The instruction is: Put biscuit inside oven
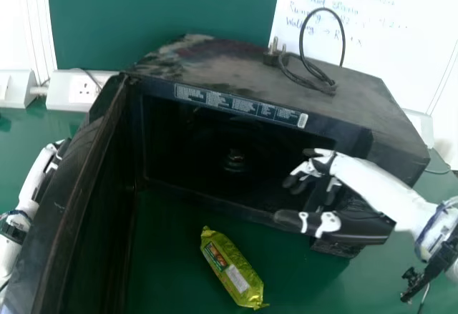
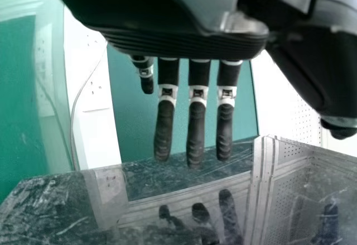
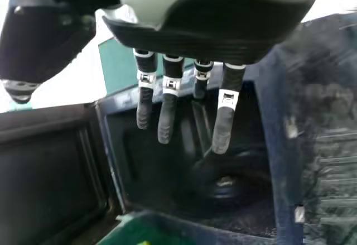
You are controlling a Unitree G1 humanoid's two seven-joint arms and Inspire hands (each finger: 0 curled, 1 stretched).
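In the head view, the black oven [image 1: 257, 85] stands with its door [image 1: 89, 207] swung out on the left and its dark cavity [image 1: 215, 149] exposed. A yellow-green biscuit packet [image 1: 232, 267] lies on the green table before the opening. My right hand [image 1: 351, 224] is at the oven's front right corner, fingers relaxed and holding nothing, up and right of the packet. My left hand [image 1: 54, 157] is outside the door. In the left wrist view, the left hand [image 2: 195, 128] has straight fingers near the door's glossy surface. The right wrist view has the right hand [image 3: 167, 111] with straight fingers before the cavity [image 3: 195, 167].
A black cable [image 1: 311, 74] with its plug lies on the oven's top. Wall sockets [image 1: 80, 91] are behind at the left, and a whiteboard [image 1: 372, 35] is behind at the right. The open door stands between my left hand and the packet.
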